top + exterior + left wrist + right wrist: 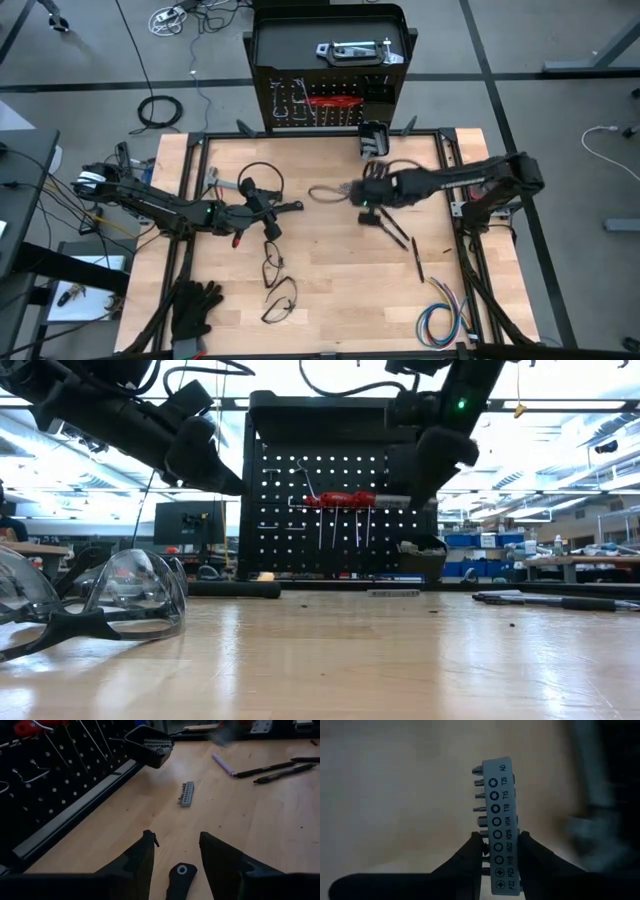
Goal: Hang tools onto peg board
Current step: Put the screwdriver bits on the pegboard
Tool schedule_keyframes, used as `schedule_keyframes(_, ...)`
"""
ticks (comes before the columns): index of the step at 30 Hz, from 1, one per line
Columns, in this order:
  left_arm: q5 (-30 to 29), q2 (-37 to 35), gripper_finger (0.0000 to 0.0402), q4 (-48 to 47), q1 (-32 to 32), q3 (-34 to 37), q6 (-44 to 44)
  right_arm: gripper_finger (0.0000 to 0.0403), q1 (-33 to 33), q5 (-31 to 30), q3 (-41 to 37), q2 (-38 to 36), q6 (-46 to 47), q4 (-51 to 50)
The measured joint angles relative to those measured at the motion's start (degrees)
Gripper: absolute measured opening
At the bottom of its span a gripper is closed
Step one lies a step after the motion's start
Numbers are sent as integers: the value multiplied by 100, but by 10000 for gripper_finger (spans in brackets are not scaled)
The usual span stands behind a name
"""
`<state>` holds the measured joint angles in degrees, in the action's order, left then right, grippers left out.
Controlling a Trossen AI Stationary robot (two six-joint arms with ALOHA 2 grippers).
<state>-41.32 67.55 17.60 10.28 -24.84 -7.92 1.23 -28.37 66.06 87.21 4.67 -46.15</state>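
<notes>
— While I hold station, what has the right gripper (pixel 500 851) got?
— It's clenched on a grey bit holder (pixel 499 820), mid-frame in the high view, below the peg board (pixel 330 100) at top centre
— And the left gripper (pixel 176 851)?
— Fingers parted, holding a black handle, left of centre

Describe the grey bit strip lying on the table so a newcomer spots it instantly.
Find the black peg board, then the small black bin hung on it. On the wooden table just in front of that bin lies a short grey bit strip, toothed along one edge, unlike the long black pens beyond.
</notes>
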Motion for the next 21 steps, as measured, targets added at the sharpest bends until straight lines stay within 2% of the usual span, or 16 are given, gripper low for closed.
schedule_keyframes(2, 4, 0, 156, 20, 0, 0, 0, 99, 325, -598, -59, -240, -100, 1)
schedule_keyframes(4, 4, 1, 156, 40, 0, 0, 0, 99, 712, -865, -145, -416, -180, 196)
schedule_keyframes(9, 4, 0, 156, 88, 0, -2, -2, 99, 1699, -864, -368, -491, -621, 865)
schedule_keyframes(14, 4, 1, 156, 88, 0, -2, 2, 101, 2402, -627, -500, -164, -1011, 1589)
schedule_keyframes(21, 52, 2, 156, 75, 0, -2, -11, 204, 2860, -342, -500, 318, -1023, 1730)
